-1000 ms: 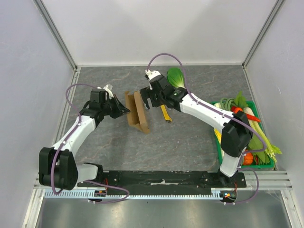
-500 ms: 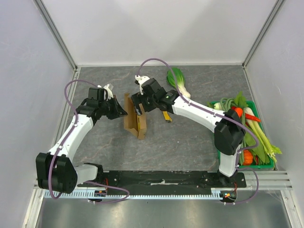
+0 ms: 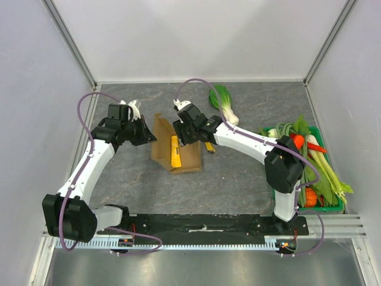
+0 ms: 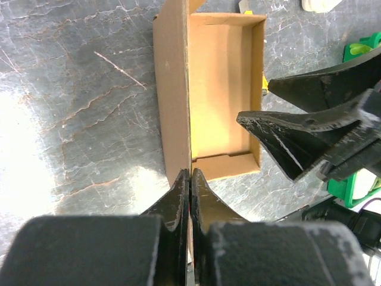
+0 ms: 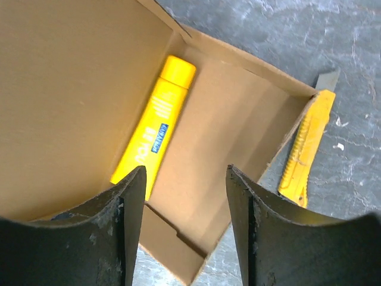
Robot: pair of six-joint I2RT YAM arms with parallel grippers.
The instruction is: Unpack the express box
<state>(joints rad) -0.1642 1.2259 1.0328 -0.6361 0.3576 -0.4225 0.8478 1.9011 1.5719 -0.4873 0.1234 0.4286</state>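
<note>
The express box (image 3: 189, 156) lies open on the table, its lid (image 3: 161, 140) raised on the left. A yellow tube (image 3: 174, 152) lies inside, also plain in the right wrist view (image 5: 158, 125). My left gripper (image 3: 150, 134) is shut on the edge of the lid (image 4: 172, 89), pinching the cardboard between its fingertips (image 4: 190, 173). Over the box's far end hovers my right gripper (image 3: 184, 134), open with nothing between its fingers (image 5: 184, 170), the tube and the box floor (image 5: 238, 119) below.
A yellow utility knife (image 3: 208, 146) lies on the table just right of the box (image 5: 303, 149). A bok choy (image 3: 223, 98) lies at the back. The green vegetable crate (image 3: 275, 180) stands at the right edge.
The box went from standing on edge to lying open, showing the tube. My right gripper moved left over it and its jaws narrowed. The left gripper rose a little with the lid.
</note>
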